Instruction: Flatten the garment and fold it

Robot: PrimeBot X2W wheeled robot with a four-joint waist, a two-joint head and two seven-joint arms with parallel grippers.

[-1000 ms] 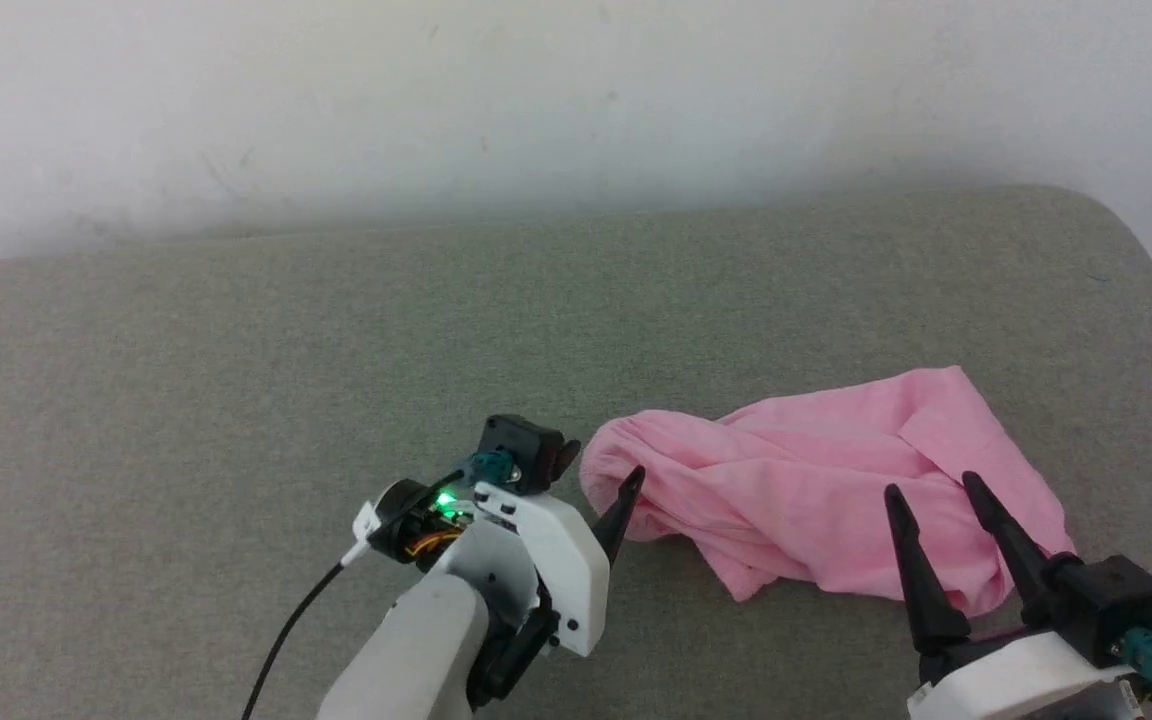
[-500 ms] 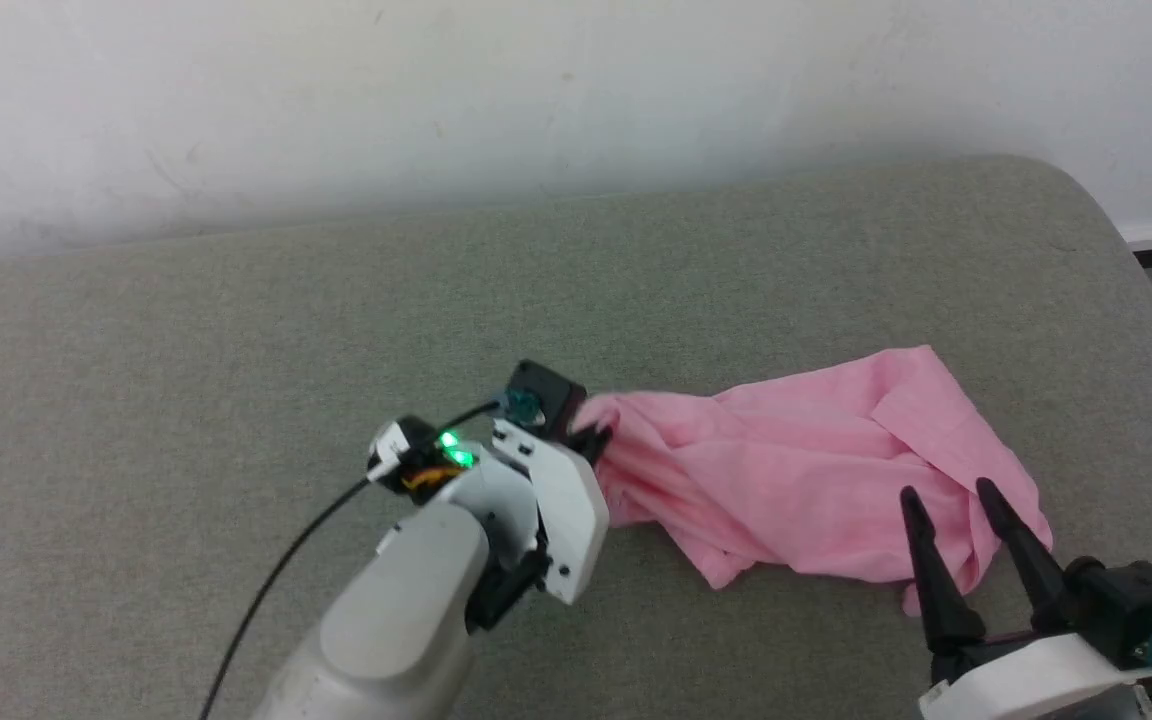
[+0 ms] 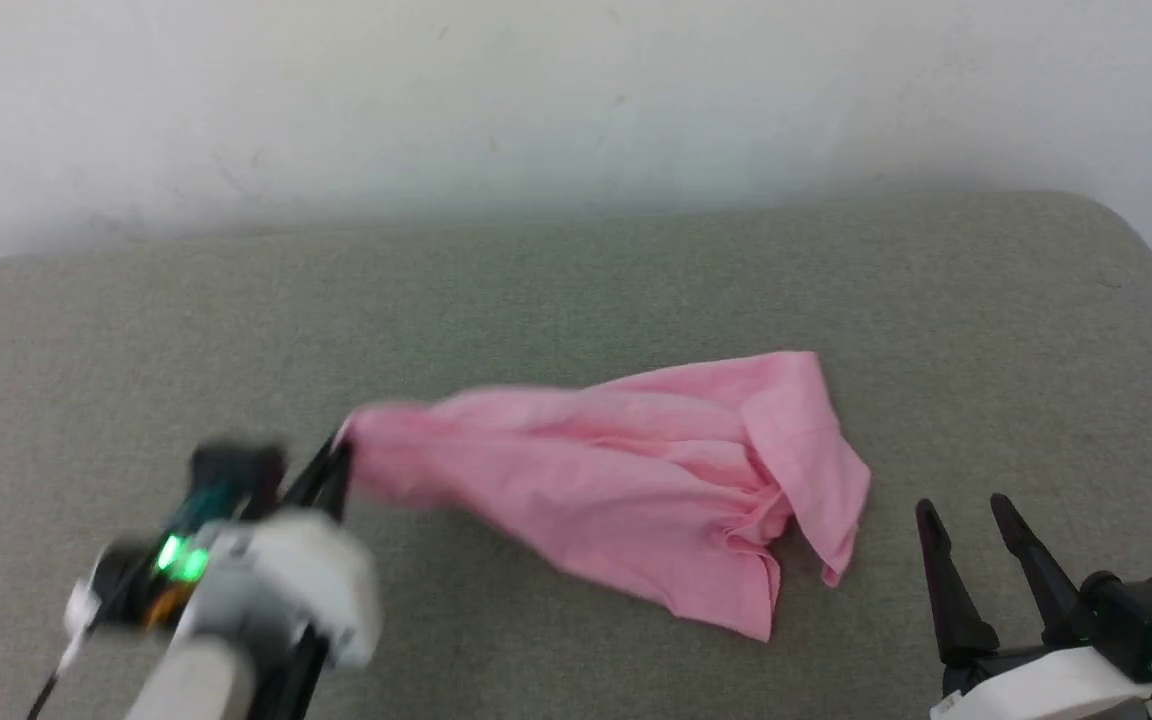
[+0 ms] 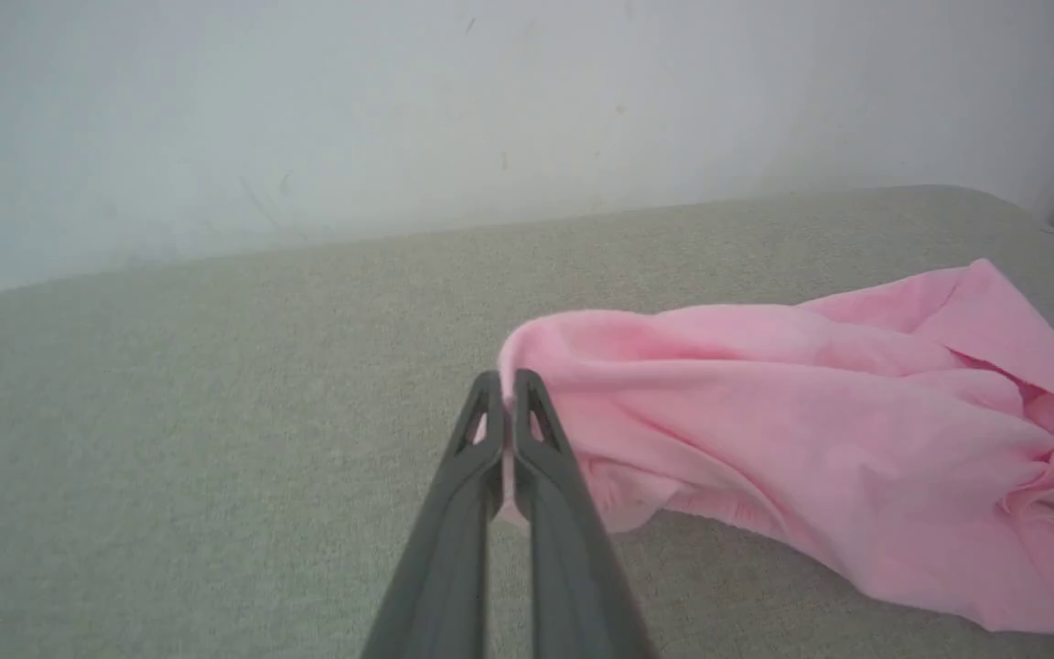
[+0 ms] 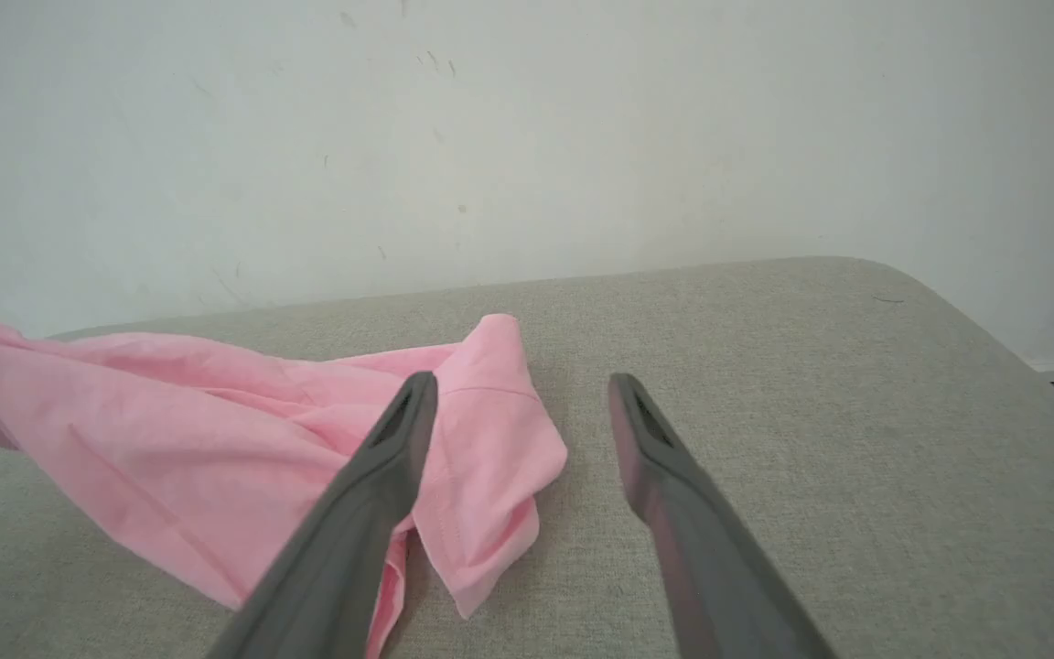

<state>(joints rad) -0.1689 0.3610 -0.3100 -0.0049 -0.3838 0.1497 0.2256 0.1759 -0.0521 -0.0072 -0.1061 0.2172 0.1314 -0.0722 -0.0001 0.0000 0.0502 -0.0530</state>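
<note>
Garment (image 3: 626,480): light pink and thin, lying crumpled on the grey padded bench (image 3: 576,290) across the middle of the head view. It is drawn out into a long wedge, with the narrow end at centre left and the wide, bunched end right of centre, where a hemmed flap lies folded over. Long creases run along it. It is not flat.

Left claw (image 4: 504,384): the 2 fingers are pressed together on the narrow end, with a sliver of pink between the tips. In the head view it sits at lower left, blurred. The pinched end looks raised a little off the bench.

Right claw (image 3: 964,503): at lower right, fingers parted and holding nothing. It is near the garment's right edge, apart from it.

Step in hand, as I judge it: drawing the cloth toward frame left to stretch it out.

How to do it well:
- Pull low and steady along the bench, so the soft cloth slides instead of lifting and rolling.
- With only 1 end held, the whole piece will likely trail after the claw. The right claw should pin or pinch the hemmed flap to give tension.
- The bite is small, so a sharp tug may slip it.
- The folded layers will need a fresh hold on the hems to open them.
</note>
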